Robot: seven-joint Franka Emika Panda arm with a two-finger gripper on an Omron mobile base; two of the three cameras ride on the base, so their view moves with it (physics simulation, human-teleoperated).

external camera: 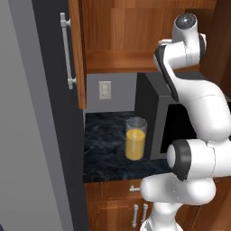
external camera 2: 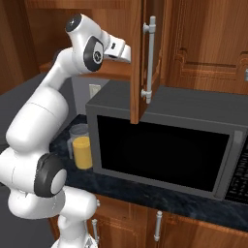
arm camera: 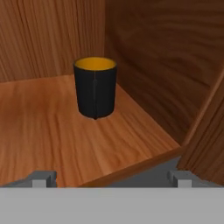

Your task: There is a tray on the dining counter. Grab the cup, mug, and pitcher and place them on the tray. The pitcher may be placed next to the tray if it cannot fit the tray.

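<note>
**Jaws wide at cabinet mouth, mug ahead on shelf**

Jaws [arm camera: 112,177] standing fully apart, gripping nothing, tips just showing at the near edge of the cabinet shelf [arm camera: 43,131]. Hand reaching up into the open wall cabinet in the right base view, beside the hanging cabinet door [external camera 2: 140,58].

Mug [arm camera: 95,87] sitting upright on the wooden shelf, well ahead of the tips, near the back right corner but apart from both walls. Black outside, orange-yellow inside; nothing visible in it from this angle, probably empty. Looking stiff and light, likely smooth-sided and a bit slippery. A thin vertical line on the near side, possibly the handle seen edge-on; cannot tell. Best hold judged as a pinch across the body below the rim, jaws straddling it, clear of that line.

Pitcher [external camera: 135,138] standing on the black marbled table below, just beside the microwave [external camera 2: 164,140], clear glass, orange liquid filling roughly the lower two thirds. Likely heavier, fragile, prone to sloshing; needing upright carrying and a grip on the lower, filled part of the body.
</note>
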